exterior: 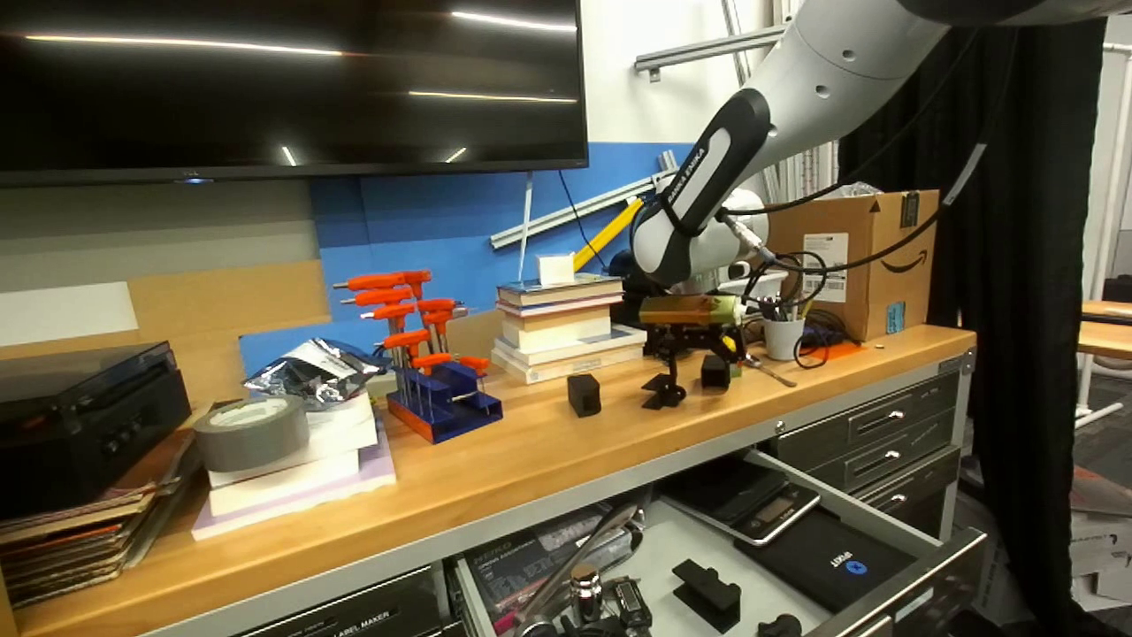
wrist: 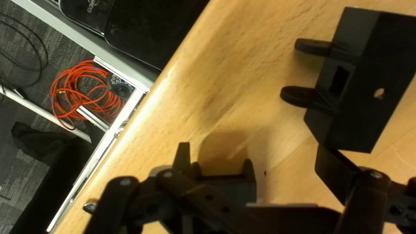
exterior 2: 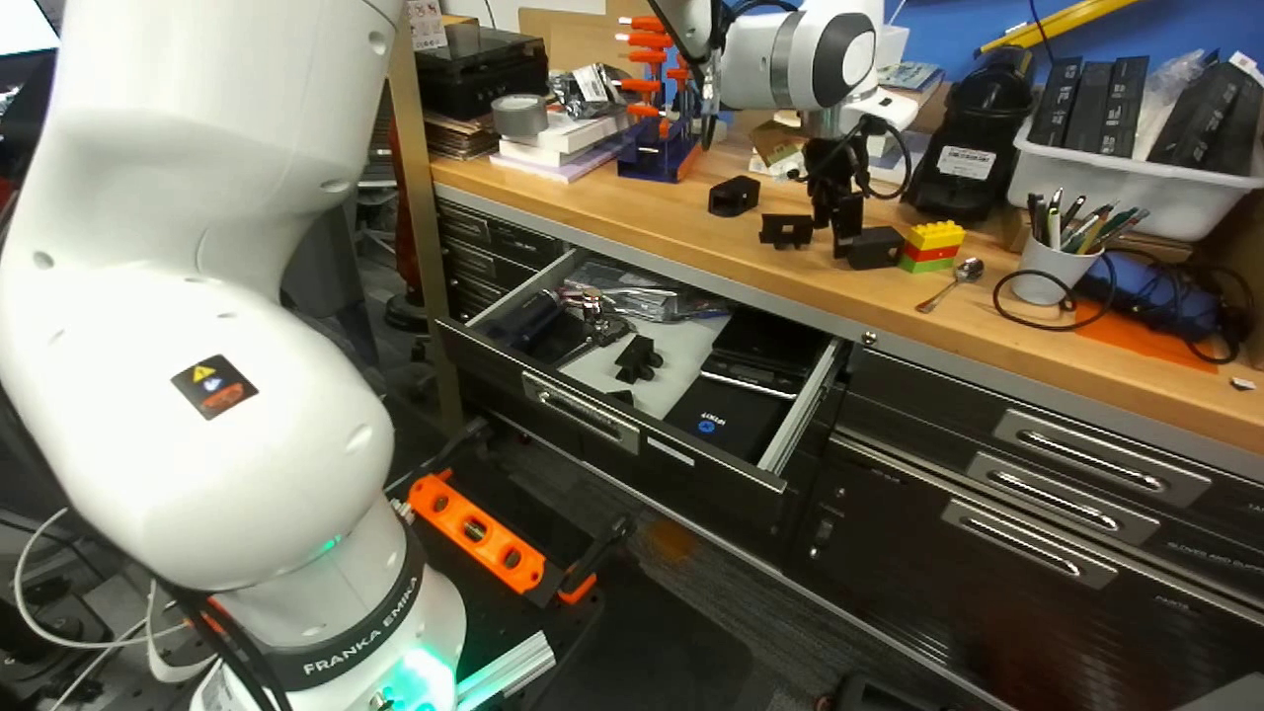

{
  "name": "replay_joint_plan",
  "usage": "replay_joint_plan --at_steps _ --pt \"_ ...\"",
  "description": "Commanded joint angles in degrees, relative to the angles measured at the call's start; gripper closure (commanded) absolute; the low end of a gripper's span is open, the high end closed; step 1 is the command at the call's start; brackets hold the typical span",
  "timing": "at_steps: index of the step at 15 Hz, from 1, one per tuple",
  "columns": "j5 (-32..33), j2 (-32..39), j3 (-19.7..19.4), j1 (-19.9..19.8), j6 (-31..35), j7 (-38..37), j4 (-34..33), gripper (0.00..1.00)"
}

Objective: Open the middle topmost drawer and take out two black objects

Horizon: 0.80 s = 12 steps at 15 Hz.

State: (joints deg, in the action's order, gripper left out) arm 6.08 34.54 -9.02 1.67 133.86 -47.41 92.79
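The drawer (exterior: 676,540) stands open; its front (exterior 2: 711,481) shows too. In it lies a chunky black part (exterior: 709,594), also in view there (exterior 2: 639,358), beside a rounded dark piece (exterior: 780,626) cut by the frame edge. On the worktop stand a left black block (exterior: 584,395) (exterior 2: 734,196), a black bracket (exterior 2: 787,229) and a right black block (exterior: 715,372) (exterior 2: 876,247). My gripper (exterior: 699,367) (exterior 2: 837,222) is low over the worktop between bracket and right block. In the wrist view my open gripper (wrist: 256,165) partly hides a tabbed black part (wrist: 230,190); another tabbed part (wrist: 367,81) lies right.
The drawer also holds a scale (exterior: 774,518), a black flat box (exterior: 822,557) and metal tools. A toy-brick stack (exterior 2: 930,245), spoon (exterior 2: 953,284) and pen cup (exterior 2: 1055,267) stand to the right. Books (exterior: 557,327), a hex-key stand (exterior: 442,402) and a cardboard box (exterior: 902,265) stand on the worktop.
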Motion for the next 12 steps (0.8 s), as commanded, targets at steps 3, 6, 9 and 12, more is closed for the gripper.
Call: replay_joint_plan --at_steps 3,6,9,12 --pt "0.64 -11.36 0.33 3.05 -5.37 0.94 7.62 0.00" --pt "1.33 -20.18 1.43 3.94 -10.44 2.49 14.45 0.00" --pt "0.02 -28.92 3.82 3.11 -15.98 8.50 20.91 0.00" --pt "-3.29 -38.42 6.19 2.26 -18.97 18.03 28.66 0.00"
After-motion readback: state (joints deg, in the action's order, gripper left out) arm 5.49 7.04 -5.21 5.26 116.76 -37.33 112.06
